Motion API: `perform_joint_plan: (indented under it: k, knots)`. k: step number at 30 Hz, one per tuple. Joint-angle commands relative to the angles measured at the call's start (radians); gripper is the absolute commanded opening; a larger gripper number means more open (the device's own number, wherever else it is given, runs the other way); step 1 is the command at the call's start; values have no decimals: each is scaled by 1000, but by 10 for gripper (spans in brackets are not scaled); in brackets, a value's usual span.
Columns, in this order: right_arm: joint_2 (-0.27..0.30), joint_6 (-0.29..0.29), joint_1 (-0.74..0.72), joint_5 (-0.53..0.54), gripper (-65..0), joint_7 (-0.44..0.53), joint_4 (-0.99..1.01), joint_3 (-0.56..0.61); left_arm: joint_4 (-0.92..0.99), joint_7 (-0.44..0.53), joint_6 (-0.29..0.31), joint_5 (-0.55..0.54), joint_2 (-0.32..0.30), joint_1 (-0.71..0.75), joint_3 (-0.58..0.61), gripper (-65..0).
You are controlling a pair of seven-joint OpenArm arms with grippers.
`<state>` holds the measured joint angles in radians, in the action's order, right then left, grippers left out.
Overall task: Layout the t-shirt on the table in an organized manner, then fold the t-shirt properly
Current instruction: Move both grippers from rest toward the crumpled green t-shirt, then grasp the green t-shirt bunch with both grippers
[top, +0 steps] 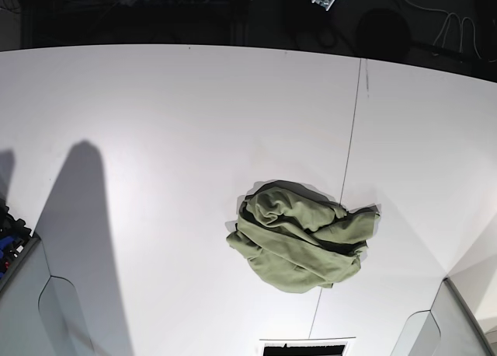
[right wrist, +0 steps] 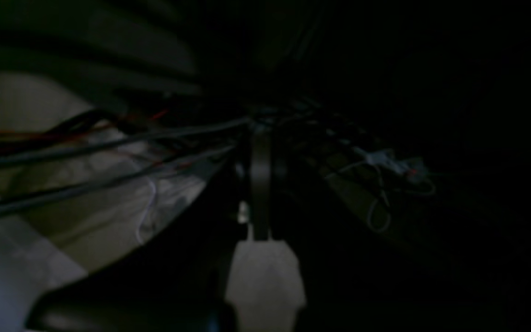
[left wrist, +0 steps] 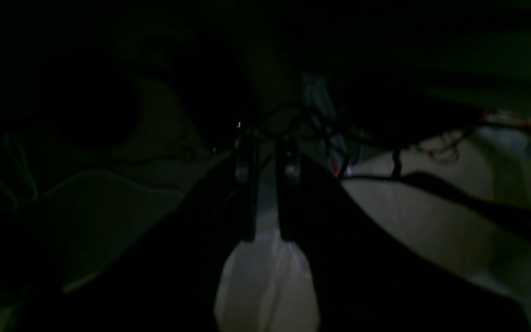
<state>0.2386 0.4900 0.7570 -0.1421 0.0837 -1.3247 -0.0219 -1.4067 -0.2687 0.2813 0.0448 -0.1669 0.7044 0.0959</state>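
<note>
The left gripper [left wrist: 265, 203] shows a narrow gap between its dark fingers and holds nothing visible. The right gripper [right wrist: 261, 203] has its fingers pressed together, empty.

both wrist views are dark but readable.

The right wrist view was very dark. The right gripper [right wrist: 261, 198] sat at centre, its jaws pressed together with nothing between them. Cables [right wrist: 85, 147] ran off toward nine o'clock, and a pale cord [right wrist: 380, 203] lay toward three o'clock.
</note>
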Motion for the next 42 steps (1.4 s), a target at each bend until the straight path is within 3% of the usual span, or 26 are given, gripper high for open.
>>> perform_joint_plan:
  k: [1,5,8,10,21,27,30,33,38,42]
  knots:
    - [14,13,31,30,-650,22,-43,-2,-37,10,4,-4,-6,24,-11,-548]
    - [39,13,109,60,-650,21,-182,-2,-136,8,3,-24,-42,77,-19,-534]
    - [56,15,159,61,-650,21,-286,-2,-216,-10,3,-31,-80,111,-19,-418]
    - [66,15,183,61,-650,21,-354,-2,-277,-27,3,-31,-103,131,-19,-381]
    - [100,14,169,103,-650,-36,-664,-2,-701,-171,-35,-30,-237,195,-19,-381]
    - [99,11,19,109,-650,-43,-725,-2,-838,-154,-76,-30,-301,172,-19,-381]
    - [96,11,-104,118,-650,-99,-723,-2,-834,-154,-79,-30,-319,104,-19,-381]
    - [87,3,-239,169,-597,-143,-711,-2,-814,-154,-79,-37,-330,13,-19,-381]
    - [5,0,-435,203,-478,-153,-629,-2,-755,-154,-79,-114,-330,-178,-19,-378]
    - [-98,0,-579,229,-432,-153,-505,-2,-633,-153,-79,-146,-329,-332,-19,-347]
